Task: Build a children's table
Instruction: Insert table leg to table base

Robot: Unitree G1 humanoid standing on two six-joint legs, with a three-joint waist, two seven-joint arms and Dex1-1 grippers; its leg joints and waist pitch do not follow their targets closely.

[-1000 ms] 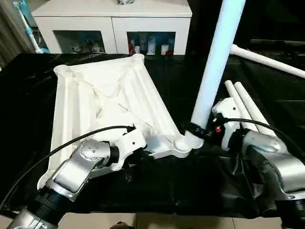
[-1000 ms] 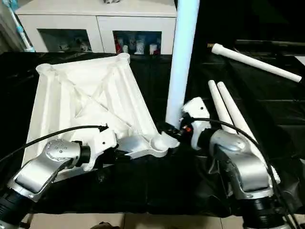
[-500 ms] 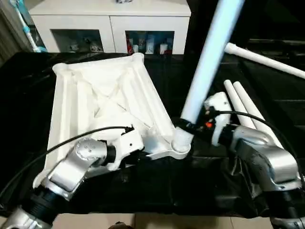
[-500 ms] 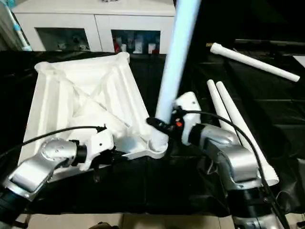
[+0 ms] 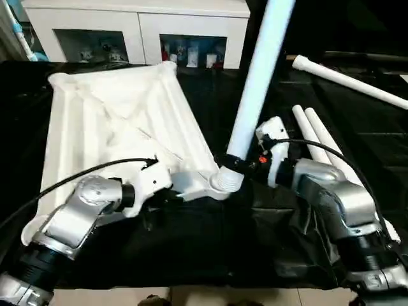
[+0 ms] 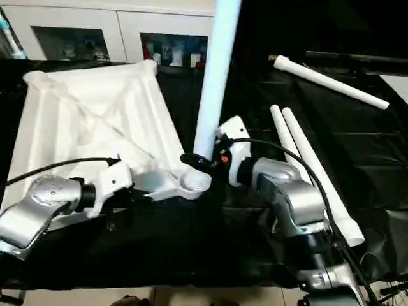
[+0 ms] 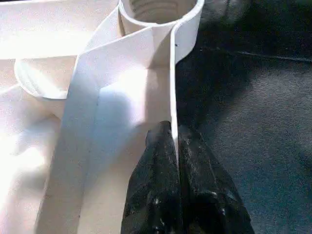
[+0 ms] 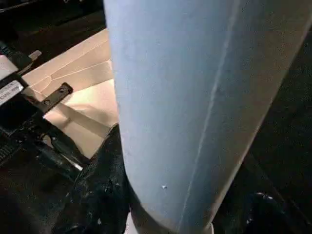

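We count one table top [image 5: 121, 121] lying ribs-up on the black cloth [image 5: 210, 248], its long axis running away from us, and four legs. One leg [image 5: 258, 83] stands nearly upright, leaning slightly right, its lower end at the near right corner socket [image 5: 224, 179]; it looks seated, though we can't be sure. Two legs [image 5: 319, 137] lie side by side right of it, the fourth leg [image 5: 347, 80] farther back. Our right gripper [image 5: 237, 164] is clamped around the standing leg; our left gripper [image 7: 174, 146] pinches the top's near edge wall.
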